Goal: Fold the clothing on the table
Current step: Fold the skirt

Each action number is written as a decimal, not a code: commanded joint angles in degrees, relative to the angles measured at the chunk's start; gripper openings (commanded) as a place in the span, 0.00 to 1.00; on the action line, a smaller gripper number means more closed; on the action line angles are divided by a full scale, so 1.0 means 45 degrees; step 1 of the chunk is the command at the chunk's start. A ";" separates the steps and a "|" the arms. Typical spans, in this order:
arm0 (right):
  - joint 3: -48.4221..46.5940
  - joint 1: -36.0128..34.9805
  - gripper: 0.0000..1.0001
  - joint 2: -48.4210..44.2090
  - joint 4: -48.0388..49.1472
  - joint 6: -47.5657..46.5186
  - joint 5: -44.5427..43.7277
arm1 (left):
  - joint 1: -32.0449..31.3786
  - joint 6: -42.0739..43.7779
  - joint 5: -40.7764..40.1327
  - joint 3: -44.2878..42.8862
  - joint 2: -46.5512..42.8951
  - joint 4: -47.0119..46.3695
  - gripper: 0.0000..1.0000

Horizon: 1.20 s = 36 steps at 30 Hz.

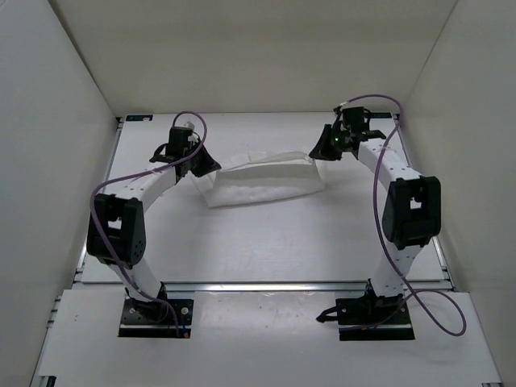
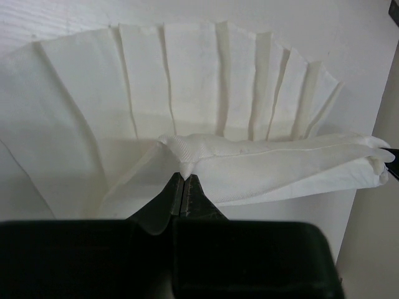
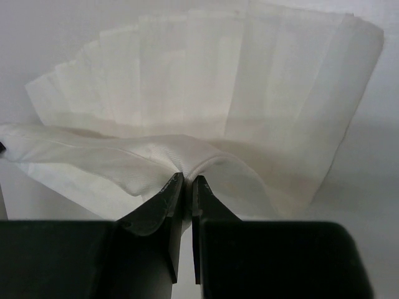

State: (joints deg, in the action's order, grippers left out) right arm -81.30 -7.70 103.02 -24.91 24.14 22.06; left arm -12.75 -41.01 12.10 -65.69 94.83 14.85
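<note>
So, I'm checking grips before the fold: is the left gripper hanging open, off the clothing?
No, the left gripper is shut on a bunched edge of the clothing.

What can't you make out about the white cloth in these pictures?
Top view: grip points on the thin white pleated clothing, too small.
Left wrist view: its near edge, behind the black left tool.
Right wrist view: its left end, cut by the frame.
</note>
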 commanded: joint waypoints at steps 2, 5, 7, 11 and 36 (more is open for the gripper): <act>-0.2419 0.0247 0.01 0.1596 -0.0246 -0.0619 0.0018 | 0.0724 -0.0123 -0.0715 -0.1377 0.0821 -0.0096 0.00; -0.3162 0.0229 0.37 0.2552 -0.0519 -0.0696 0.0330 | 0.0900 -0.0085 -0.0540 -0.1729 0.1640 -0.0099 0.12; -0.3593 0.0247 0.59 0.2964 -0.0559 -0.0929 0.0370 | 0.0803 0.0012 -0.0676 -0.2021 0.1972 0.0078 0.20; -0.3789 0.0325 0.95 0.2810 -0.0558 -0.1107 0.0119 | 0.0802 0.0227 -0.0716 -0.1926 0.1839 0.0020 0.77; 0.5761 -0.0791 0.69 -0.5258 0.2236 -0.1714 -0.0706 | 0.0608 0.3078 -0.1399 0.4950 -0.7674 0.1853 0.72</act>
State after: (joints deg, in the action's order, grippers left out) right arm -55.35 -13.80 81.56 -19.73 14.90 18.59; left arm -11.11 -28.67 7.53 -43.44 62.43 22.46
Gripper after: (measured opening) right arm 0.675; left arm 0.684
